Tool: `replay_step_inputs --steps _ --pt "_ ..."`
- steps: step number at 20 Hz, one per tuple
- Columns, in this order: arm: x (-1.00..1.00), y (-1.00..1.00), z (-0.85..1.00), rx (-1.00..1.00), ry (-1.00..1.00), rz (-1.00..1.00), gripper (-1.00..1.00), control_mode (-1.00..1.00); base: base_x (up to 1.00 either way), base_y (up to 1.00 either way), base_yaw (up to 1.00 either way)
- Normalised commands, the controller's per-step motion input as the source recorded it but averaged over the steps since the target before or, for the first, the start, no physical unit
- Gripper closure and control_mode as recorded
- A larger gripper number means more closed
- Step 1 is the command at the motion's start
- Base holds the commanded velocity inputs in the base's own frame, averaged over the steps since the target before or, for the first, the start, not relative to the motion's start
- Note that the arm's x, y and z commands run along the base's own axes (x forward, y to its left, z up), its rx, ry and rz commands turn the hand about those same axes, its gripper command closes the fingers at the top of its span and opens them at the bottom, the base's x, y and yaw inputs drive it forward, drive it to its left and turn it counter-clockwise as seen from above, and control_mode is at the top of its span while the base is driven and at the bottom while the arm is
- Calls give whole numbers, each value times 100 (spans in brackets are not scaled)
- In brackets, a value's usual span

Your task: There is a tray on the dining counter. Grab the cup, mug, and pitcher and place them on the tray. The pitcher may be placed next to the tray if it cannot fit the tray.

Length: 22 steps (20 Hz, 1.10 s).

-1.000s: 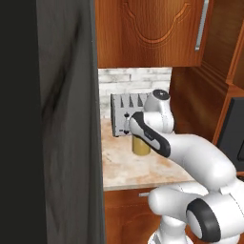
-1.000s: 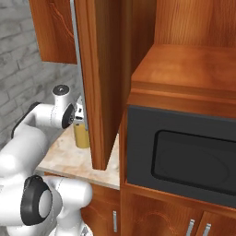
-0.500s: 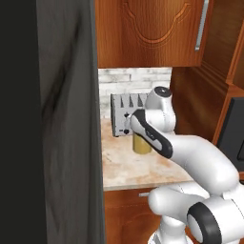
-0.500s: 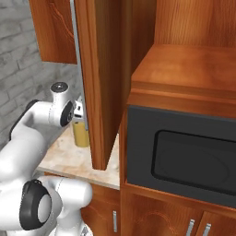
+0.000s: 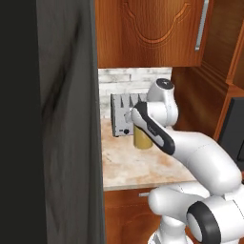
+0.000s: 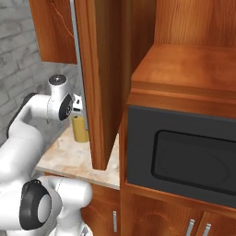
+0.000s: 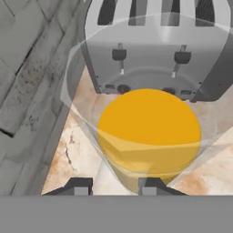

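Observation:
The pitcher point(image 5: 141, 138), a clear glass with orange-yellow liquid, is just in front of a toaster on the back counter. My gripper point(image 5: 137, 120) comes down on it from above and is shut on its handle. In the right base view the pitcher point(image 6: 80, 129) hangs under the gripper point(image 6: 77, 111) beside a wooden door edge. The hand view looks straight down into the pitcher point(image 7: 149, 134), with the gripper point(image 7: 114, 187) at its handle. The tray, cup, mug and dining counter are out of view.
A silver toaster point(image 5: 124, 119) stands right behind the pitcher against the brick wall. A dark tall panel point(image 5: 47, 119) blocks the left. An open wooden cabinet door point(image 6: 97, 83) hangs close to the right of the hand, with a microwave point(image 6: 184, 161) beyond it.
The pitcher and the hand have risen slightly together off the counter. The jaws have kept the same width.

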Motion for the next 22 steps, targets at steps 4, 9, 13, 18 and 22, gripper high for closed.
replay_step_inputs --steps 4,9,13,18,22 --pt "-1 -3 28 0 0 0 100 -100 0 0 0" --pt "-8 -1 11 0 0 0 100 -100 0 0 0" --pt "0 0 0 0 0 0 100 100 -58 -2 0" --pt "0 0 0 0 0 0 100 100 -100 -2 0" --pt "0 0 0 0 0 0 100 100 -100 -3 0"
